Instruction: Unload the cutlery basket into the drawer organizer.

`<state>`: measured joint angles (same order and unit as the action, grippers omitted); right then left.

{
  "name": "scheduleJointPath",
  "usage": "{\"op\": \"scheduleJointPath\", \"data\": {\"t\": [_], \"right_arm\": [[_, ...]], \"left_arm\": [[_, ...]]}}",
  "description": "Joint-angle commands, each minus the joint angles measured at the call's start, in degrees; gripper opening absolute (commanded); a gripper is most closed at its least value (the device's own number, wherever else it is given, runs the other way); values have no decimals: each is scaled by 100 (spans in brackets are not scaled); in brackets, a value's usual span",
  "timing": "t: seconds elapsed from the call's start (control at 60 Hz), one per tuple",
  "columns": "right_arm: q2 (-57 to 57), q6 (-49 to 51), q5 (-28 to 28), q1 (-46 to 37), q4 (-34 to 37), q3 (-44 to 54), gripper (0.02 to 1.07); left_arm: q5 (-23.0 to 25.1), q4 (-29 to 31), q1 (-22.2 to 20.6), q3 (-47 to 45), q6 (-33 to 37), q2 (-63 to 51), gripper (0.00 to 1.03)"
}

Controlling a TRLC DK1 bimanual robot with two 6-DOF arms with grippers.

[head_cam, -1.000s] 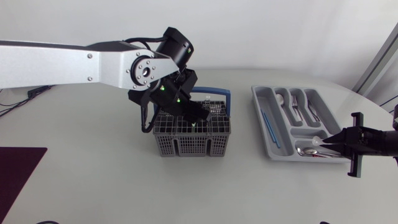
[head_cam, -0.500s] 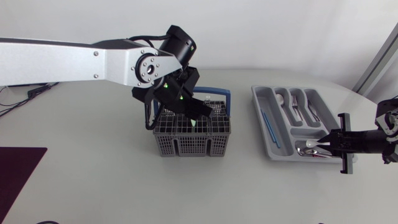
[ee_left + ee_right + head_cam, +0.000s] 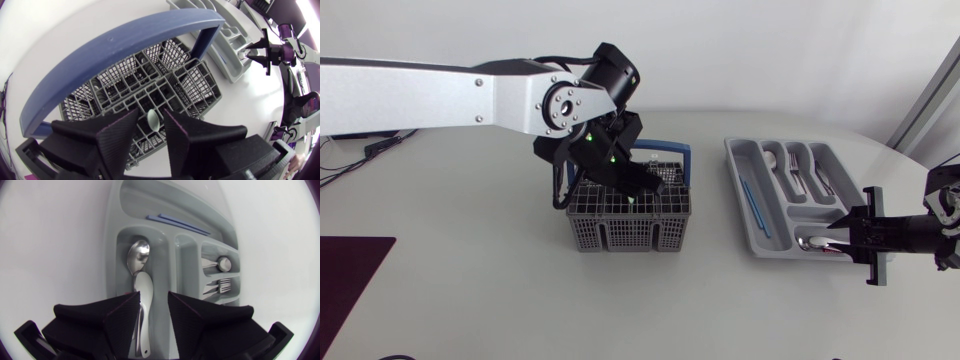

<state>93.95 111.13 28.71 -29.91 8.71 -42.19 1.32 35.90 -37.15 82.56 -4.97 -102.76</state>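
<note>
The grey cutlery basket (image 3: 630,232) with a blue handle (image 3: 125,45) stands mid-table. My left gripper (image 3: 642,192) hangs over its middle cells. In the left wrist view the left gripper (image 3: 151,137) is open, and a pale spoon end (image 3: 153,120) stands up from a cell between its fingers, touching neither. The grey drawer organizer (image 3: 745,190) lies to the right. My right gripper (image 3: 838,228) is at its front compartment. In the right wrist view the right gripper (image 3: 152,310) is open over a pale spoon (image 3: 144,287) lying beside a metal spoon (image 3: 138,254).
Other organizer (image 3: 112,240) compartments hold forks (image 3: 796,175) and thin blue sticks (image 3: 757,205). A dark mat (image 3: 345,275) lies at the table's left front edge. Bare tabletop lies between basket and organizer.
My right gripper has shifted left and opened, letting the pale spoon go into the front compartment. My left gripper has stayed over the basket, its fingers a little narrower.
</note>
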Motion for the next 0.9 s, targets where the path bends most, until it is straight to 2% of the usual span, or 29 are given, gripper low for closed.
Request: {"op": "scheduleJointPath", "data": {"t": [0.0,0.167,0.267,0.367,0.65,0.883], "right_arm": [[-228,-4,73,73,-36,212,51],[-747,-267,240,179,96,449,57],[-1046,-470,311,293,395,528,58],[-1327,-874,557,416,500,590,63],[-1977,-1533,724,1040,720,1003,65],[-2109,-1674,733,1356,702,1266,65]], "left_arm": [[61,93,6,155,-153,-77,49],[52,128,-12,155,-153,-86,49],[52,137,-12,155,-153,-77,43],[52,145,-12,155,-153,-69,42],[61,268,-12,234,-153,-34,26],[70,268,32,234,-171,54,21]]}}
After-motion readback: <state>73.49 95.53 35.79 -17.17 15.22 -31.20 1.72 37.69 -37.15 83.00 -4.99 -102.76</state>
